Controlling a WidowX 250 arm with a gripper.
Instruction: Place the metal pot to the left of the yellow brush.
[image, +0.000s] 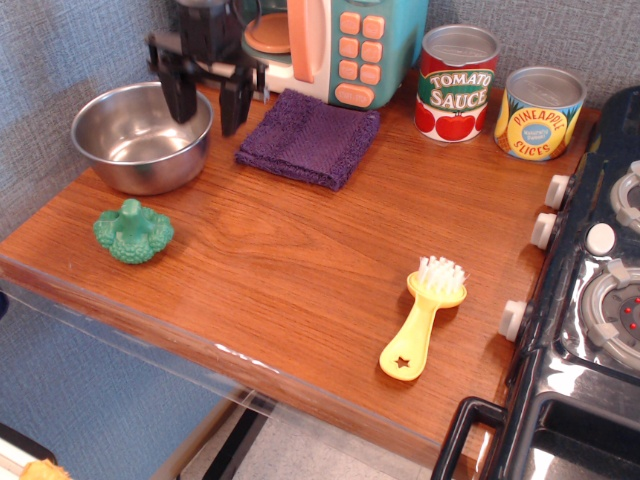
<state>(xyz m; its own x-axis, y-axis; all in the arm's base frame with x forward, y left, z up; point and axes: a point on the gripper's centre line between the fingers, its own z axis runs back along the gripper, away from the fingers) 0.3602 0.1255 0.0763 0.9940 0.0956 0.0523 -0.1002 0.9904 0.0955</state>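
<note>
The metal pot (130, 140) is a shiny round steel bowl standing flat at the back left of the wooden counter. My gripper (207, 106) hangs over the pot's right rim, open. One finger (181, 97) is over the pot's inside and the other finger (232, 108) is outside the rim. It holds nothing. The yellow brush (422, 320) lies at the front right of the counter, white bristles pointing away and its star-holed handle toward the front edge. The pot is far to the left and behind the brush.
A green toy broccoli (133, 232) lies in front of the pot. A purple cloth (310, 136) lies just right of the gripper. A toy microwave (345, 45), a tomato sauce can (457, 82) and a pineapple can (540, 112) line the back. A black stove (595, 300) is at right.
</note>
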